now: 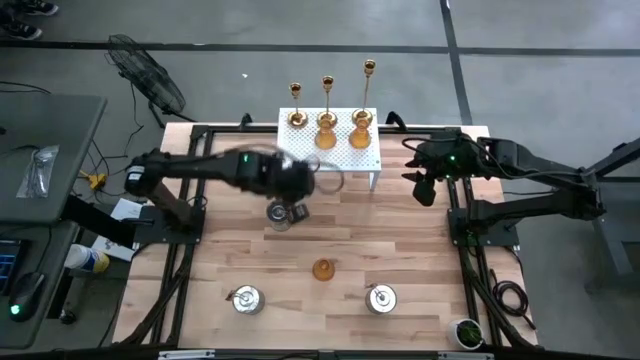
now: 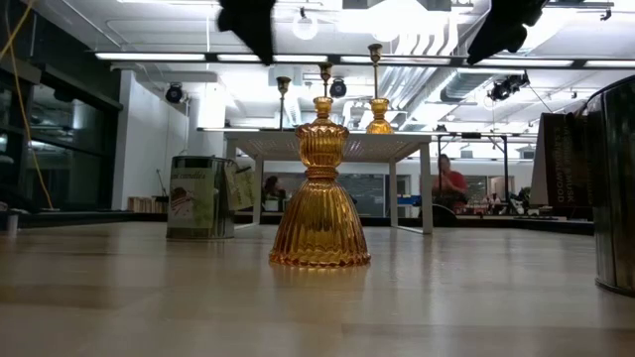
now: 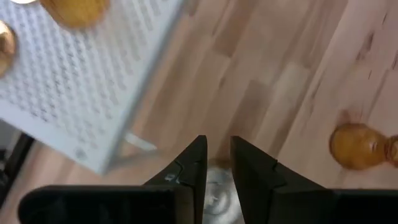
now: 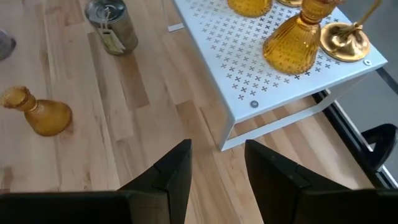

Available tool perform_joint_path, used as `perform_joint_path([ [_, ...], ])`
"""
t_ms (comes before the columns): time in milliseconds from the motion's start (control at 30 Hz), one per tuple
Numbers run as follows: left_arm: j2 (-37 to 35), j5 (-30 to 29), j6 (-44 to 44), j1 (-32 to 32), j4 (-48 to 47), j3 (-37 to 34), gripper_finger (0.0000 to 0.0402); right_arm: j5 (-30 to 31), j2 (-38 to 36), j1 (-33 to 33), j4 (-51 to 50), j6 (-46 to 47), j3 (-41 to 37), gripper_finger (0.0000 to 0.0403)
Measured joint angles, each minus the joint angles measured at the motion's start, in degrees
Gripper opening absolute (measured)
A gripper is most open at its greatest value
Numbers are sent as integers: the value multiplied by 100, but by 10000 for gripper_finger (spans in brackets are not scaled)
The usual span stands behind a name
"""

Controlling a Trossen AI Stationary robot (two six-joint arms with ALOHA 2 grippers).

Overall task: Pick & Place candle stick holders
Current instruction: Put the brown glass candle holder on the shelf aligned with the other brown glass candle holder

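Amber cup (image 2: 319,188) stands alone mid-counter, well short of the white rack (image 1: 330,150). Just before that rack, the left gripper (image 3: 217,163) jaws are nearly shut, high above a silvery pot (image 1: 277,213). Right gripper (image 4: 217,163), half-open and empty, waits beside the rack.

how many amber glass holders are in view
3: one amber glass holder stands alone mid-table; two more sit on the white perforated rack among the gold candlesticks. None seems hidden.

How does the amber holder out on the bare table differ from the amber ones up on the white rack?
The lone amber holder stands on the wood table, mid-table and alone; the two rack amber holders sit raised on the white rack among gold candlesticks. All share the same amber, bell-bottomed form.
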Motion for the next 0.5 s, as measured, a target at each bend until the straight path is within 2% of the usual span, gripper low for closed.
perform_joint_path([
  [67,-98,-172,-427,-313,22,-383,65,-43,0,-2,-4,-35,1,140],
  [300,-395,-398,-1578,-1391,1228,-1703,65,-249,1,0,-42,-387,0,140],
  [400,-408,-307,-1700,-1780,1960,-2195,65,-235,2,-2,-38,-498,1,140],
  [500,-400,-234,-1425,-2136,2484,-2644,65,-242,0,0,-40,-520,0,140],
])
